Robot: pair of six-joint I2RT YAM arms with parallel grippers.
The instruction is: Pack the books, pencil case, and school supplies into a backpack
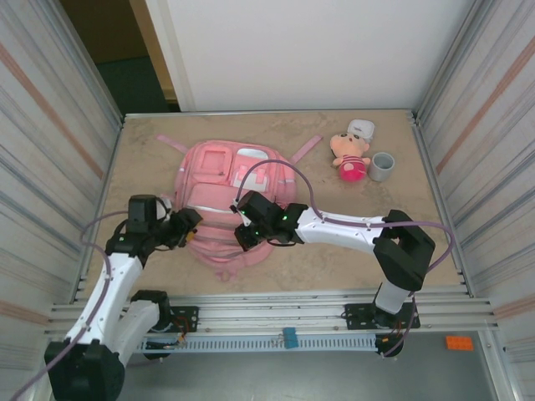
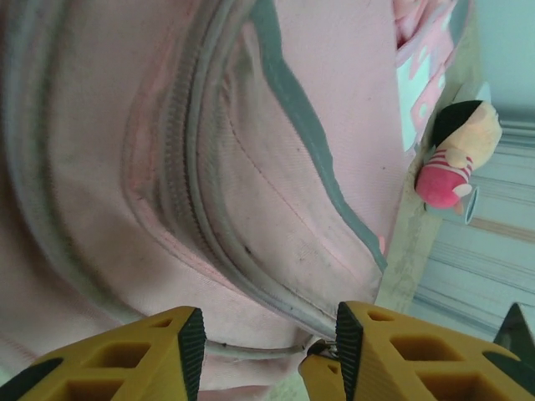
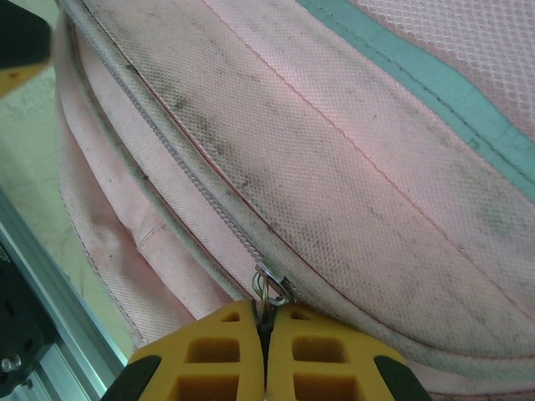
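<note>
Yellow fingers of the right gripper (image 3: 266, 316) are clenched on the small metal zip pull (image 3: 272, 286) at the near edge of the large pink fabric backpack (image 1: 224, 180). The backpack lies flat mid-tabletop, left of centre. The zip track leading away from the pull looks closed. The left gripper (image 2: 269, 344) hangs with its fingers released at the bag's left side, grasping nothing. A pink plush doll (image 1: 350, 155) and a grey cup (image 1: 381, 166) sit toward the far right corner. Packing is probably finished and only zipping remains, but the contents cannot be told.
</note>
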